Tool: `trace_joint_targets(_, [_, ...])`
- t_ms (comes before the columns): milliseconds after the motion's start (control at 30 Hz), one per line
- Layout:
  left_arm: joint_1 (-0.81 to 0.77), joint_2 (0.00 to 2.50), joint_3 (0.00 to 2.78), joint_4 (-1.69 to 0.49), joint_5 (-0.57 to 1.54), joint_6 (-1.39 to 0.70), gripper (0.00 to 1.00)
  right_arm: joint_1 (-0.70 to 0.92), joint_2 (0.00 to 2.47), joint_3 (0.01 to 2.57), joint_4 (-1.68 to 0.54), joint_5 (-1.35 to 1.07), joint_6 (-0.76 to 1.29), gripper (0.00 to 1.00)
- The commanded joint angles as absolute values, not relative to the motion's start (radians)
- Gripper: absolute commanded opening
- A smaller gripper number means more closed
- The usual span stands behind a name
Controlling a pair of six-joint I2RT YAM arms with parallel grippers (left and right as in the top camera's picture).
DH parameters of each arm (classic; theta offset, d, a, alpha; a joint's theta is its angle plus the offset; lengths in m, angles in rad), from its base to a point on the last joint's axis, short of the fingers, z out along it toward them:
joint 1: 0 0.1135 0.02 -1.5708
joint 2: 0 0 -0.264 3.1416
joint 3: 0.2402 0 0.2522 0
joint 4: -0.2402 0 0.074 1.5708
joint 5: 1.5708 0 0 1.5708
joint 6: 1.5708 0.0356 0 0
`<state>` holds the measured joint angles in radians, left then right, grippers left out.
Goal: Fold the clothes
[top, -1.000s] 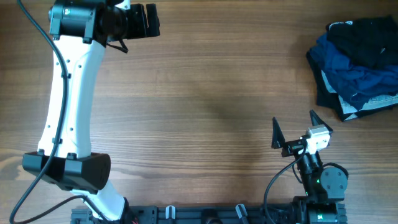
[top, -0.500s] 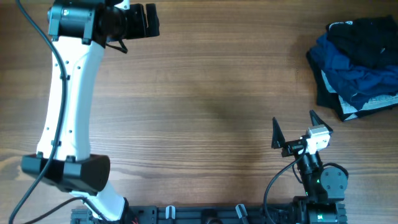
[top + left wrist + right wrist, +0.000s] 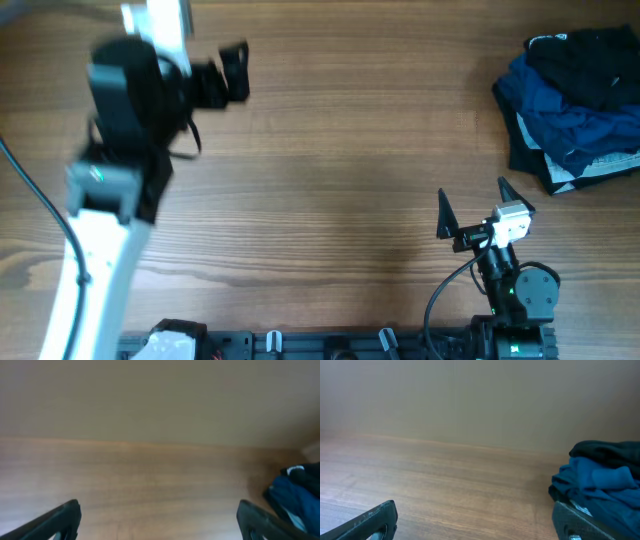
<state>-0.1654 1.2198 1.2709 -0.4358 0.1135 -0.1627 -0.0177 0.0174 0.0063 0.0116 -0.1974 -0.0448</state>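
The large black garment with the white logo is on top of the clothing heap at the far right. My left gripper (image 3: pixel 235 72) hangs open and empty over the bare wooden table (image 3: pixel 330 170) at the far left; it is motion-blurred. In the left wrist view its fingers (image 3: pixel 157 510) are wide apart with only wood between them. My right gripper (image 3: pixel 475 205) is open and empty near the front right edge. In the right wrist view its fingers (image 3: pixel 474 510) are spread over bare wood.
A heap of blue, dark and pale garments (image 3: pixel 575 100) lies at the far right edge. It also shows in the left wrist view (image 3: pixel 297 492) and the right wrist view (image 3: pixel 600 485). The arm bases stand along the front edge.
My left arm has swung sharply, its links shifting across the left side, and its gripper has moved slightly up. The right arm and the heap have not moved.
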Motion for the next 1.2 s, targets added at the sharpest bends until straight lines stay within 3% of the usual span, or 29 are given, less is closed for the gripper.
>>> trace_joint_targets(0, [-0.171, 1.053, 0.891, -0.226, 0.141, -0.166, 1.0, -0.02, 0.011, 0.005, 0.015, -0.18, -0.025, 1.0])
trace_joint_targets(200, [-0.171, 0.802, 0.458, 0.091, 0.141, -0.166, 1.0, -0.02, 0.011, 0.005, 0.014, -0.181, -0.025, 1.0])
trace_joint_targets(400, [-0.169, 0.561, 0.191, 0.185, 0.137, -0.165, 1.0, -0.02, 0.011, 0.005, 0.014, -0.18, -0.025, 1.0])
trace_joint_targets(700, [-0.116, 0.299, 0.005, 0.173, 0.147, -0.167, 1.0, -0.02, 0.011, 0.005, 0.014, -0.18, -0.025, 1.0])
trace_joint_targets(1167, [0.004, 0.093, 0.006, -0.064, 0.177, -0.169, 1.0, -0.02, 0.014, 0.005, 0.014, -0.18, -0.025, 1.0])
